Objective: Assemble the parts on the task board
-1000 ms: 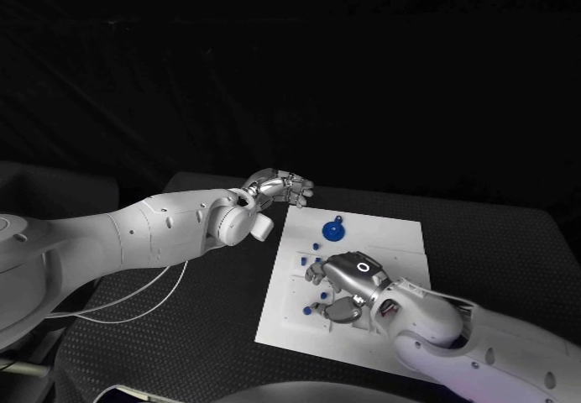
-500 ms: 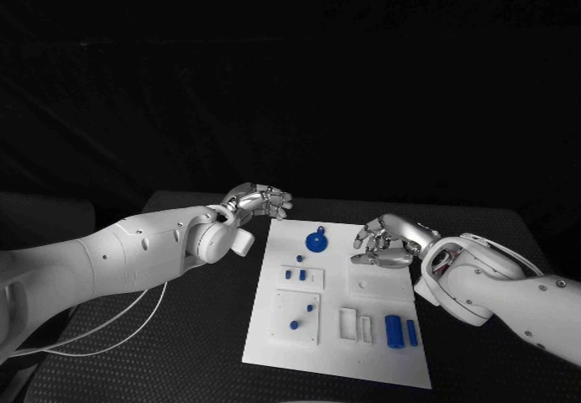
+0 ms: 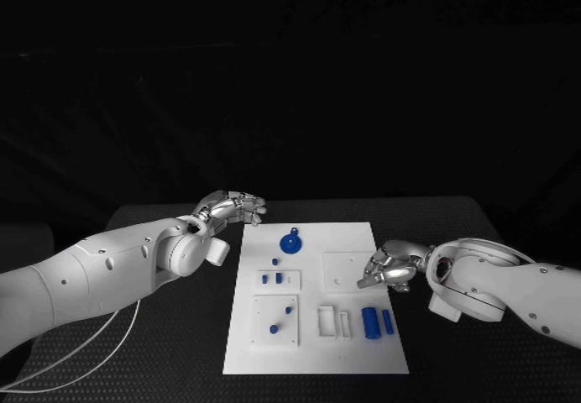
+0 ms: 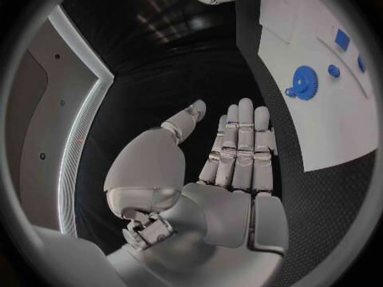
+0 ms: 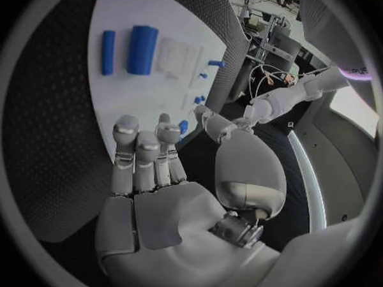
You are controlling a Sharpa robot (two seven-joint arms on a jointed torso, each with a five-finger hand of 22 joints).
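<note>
The white task board [image 3: 325, 353] lies in the middle of the black table. A blue gear [image 3: 290, 243] sits near its far end, small blue pegs [image 3: 276, 277] stand further in, and two blue cylinders [image 3: 369, 322] lie near its right side. My left hand [image 3: 230, 206] hovers off the board's far left corner, holding nothing. My right hand [image 3: 389, 267] hangs over the board's right edge, also empty. The left wrist view shows straight fingers [image 4: 239, 147], the gear [image 4: 304, 81] and the board [image 4: 335, 127]. The right wrist view shows extended fingers [image 5: 143, 153], the cylinders [image 5: 142, 41] and the board [image 5: 136, 95].
White raised frames [image 3: 328, 319] and a square plate [image 3: 276, 319] with pegs sit on the board's near half. Black table [image 3: 472, 243] surrounds the board on all sides. A white cable [image 3: 85, 353] trails from my left arm at the table's left.
The camera has shifted. My right hand has left the board's near left part and now hangs at its right edge. My left hand stays by the far left corner.
</note>
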